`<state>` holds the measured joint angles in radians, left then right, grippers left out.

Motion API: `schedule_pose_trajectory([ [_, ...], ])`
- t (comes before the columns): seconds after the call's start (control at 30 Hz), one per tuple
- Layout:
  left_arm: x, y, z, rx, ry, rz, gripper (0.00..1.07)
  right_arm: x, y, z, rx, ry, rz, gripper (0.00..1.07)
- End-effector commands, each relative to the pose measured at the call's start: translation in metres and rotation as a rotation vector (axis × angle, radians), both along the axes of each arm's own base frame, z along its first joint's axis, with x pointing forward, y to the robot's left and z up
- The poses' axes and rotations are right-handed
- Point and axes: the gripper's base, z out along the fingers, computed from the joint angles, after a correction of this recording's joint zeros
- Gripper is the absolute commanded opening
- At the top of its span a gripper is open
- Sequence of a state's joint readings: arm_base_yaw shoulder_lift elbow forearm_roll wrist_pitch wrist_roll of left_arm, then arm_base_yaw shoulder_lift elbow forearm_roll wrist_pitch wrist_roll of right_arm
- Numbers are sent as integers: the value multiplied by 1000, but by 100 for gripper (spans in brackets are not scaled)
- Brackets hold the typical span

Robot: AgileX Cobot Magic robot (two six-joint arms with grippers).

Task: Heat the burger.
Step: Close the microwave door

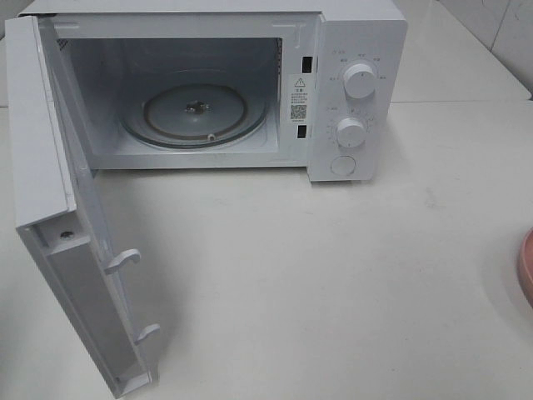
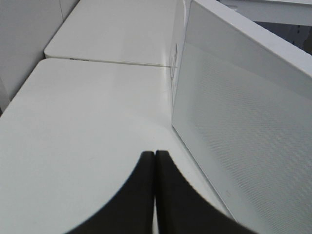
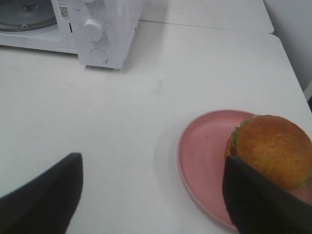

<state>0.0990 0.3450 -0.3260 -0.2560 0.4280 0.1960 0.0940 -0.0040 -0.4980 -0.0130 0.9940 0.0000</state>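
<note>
Progress: microwave (image 1: 350,83) door (image 1: 50,208) swung wide, glass turntable (image 1: 196,112) bare; loading, closing and dial-setting judged outstanding.

Burger (image 3: 275,148): glossy golden-brown domed bun, green lettuce frill at the edge, sitting on round pink plate (image 3: 202,156), matte, shallow-rimmed. Located just beyond the right fingers (image 3: 253,200), partly behind one of them, untouched.

Right fingers: dark, blunt, spread wide, nothing between.

Left fingers (image 2: 146,190): dark, tapered, pressed together, pinching nothing; smooth white worktop (image 2: 87,126) beneath, perforated white door panel just beside.

Microwave: white, boxy, two round knobs.
</note>
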Motion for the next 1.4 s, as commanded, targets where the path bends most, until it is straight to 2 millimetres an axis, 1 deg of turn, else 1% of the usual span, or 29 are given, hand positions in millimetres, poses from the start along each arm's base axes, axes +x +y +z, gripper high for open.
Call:
schedule_pose_trajectory([
  [0.03,15,5,-9,38,-64,26,0,-4,0,0,3,-25,-7,76],
  [0.07,15,5,-9,38,-64,26,0,-4,0,0,3,-25,-7,76],
  [0.13,23,8,-15,60,-89,53,0,-4,0,0,3,-25,-7,76],
  [0.17,23,8,-15,60,-89,53,0,-4,0,0,3,-25,-7,76],
  [0.2,29,11,-18,67,-105,74,0,-4,0,0,3,-25,-7,76],
  [0.33,36,13,-16,77,-140,98,0,-4,0,0,3,-25,-7,76],
  [0.47,49,19,-14,94,-198,145,0,-4,0,0,3,-25,-7,76],
  [0.63,59,20,-19,91,-179,142,0,-4,0,0,3,-25,-7,76],
  [0.73,69,16,-28,103,-136,85,0,-4,0,0,3,-25,-7,76],
  [0.8,72,14,-29,101,-133,66,0,-4,0,0,3,-25,-7,76],
  [0.83,78,11,-33,87,-135,20,0,-4,0,0,3,-25,-7,76],
  [0.87,78,11,-33,87,-135,20,0,-4,0,0,3,-25,-7,76],
  [0.93,88,1,-36,76,-172,-92,0,-4,0,0,3,-25,-7,76],
  [0.97,88,1,-36,76,-172,-92,0,-4,0,0,3,-25,-7,76],
  [1.0,93,-6,-39,77,-184,-182,0,-4,0,0,3,-25,-7,76],
  [1.03,96,-9,-43,69,-174,-217,0,-4,0,0,3,-25,-7,76],
  [1.07,96,-9,-43,69,-174,-217,0,-4,0,0,3,-25,-7,76],
  [1.1,101,-14,-50,54,-155,-283,0,-4,0,0,3,-25,-7,76],
  [1.13,101,-14,-50,54,-155,-283,0,-4,0,0,3,-25,-7,76],
  [1.2,108,-18,-61,20,-128,-327,0,-4,0,0,3,-25,-7,76],
  [1.23,108,-18,-61,20,-128,-327,0,-4,0,0,3,-25,-7,76],
  [1.27,113,-19,-65,-4,-123,-342,0,-4,0,0,3,-25,-7,76],
  [1.4,119,-23,-73,-64,-135,-379,0,-4,0,0,3,-25,-7,76],
])
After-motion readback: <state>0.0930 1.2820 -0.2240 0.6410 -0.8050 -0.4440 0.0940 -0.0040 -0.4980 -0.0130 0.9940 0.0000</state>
